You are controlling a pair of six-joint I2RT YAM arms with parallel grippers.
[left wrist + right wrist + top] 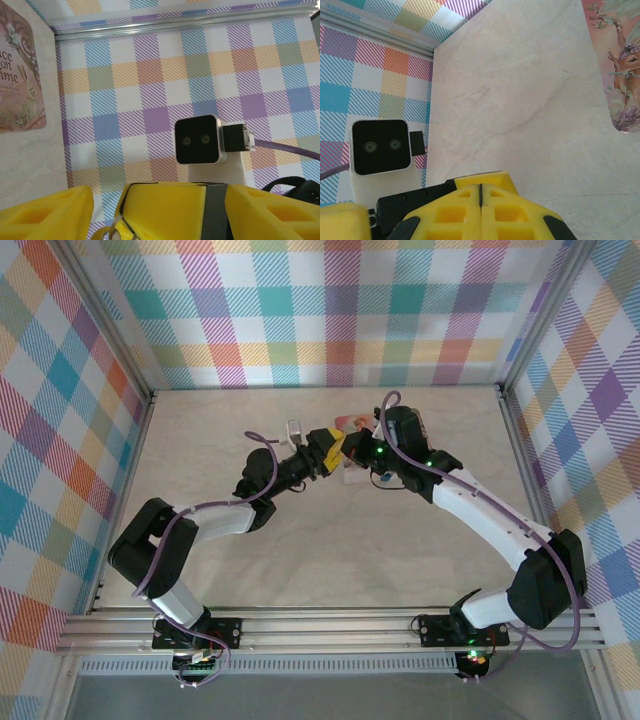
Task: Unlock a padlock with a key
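1. Meeting tip to tip in the top view, the left gripper [328,445] and right gripper [344,452] hang over the table [300,550] just on the left side of the pink box [352,422], partly covering it. Jaw gaps are too small to read here, and I cannot tell where the padlock lies.
2. Left wrist view: the left gripper's yellow fingers [45,215] stand wide apart, with the right gripper's closed tip between them and a gap on the side toward the pink box.
3. Right wrist view: the right gripper's fingers [465,205] press together along a thin seam. I cannot tell whether anything is pinched. The pink box lies well apart from them.
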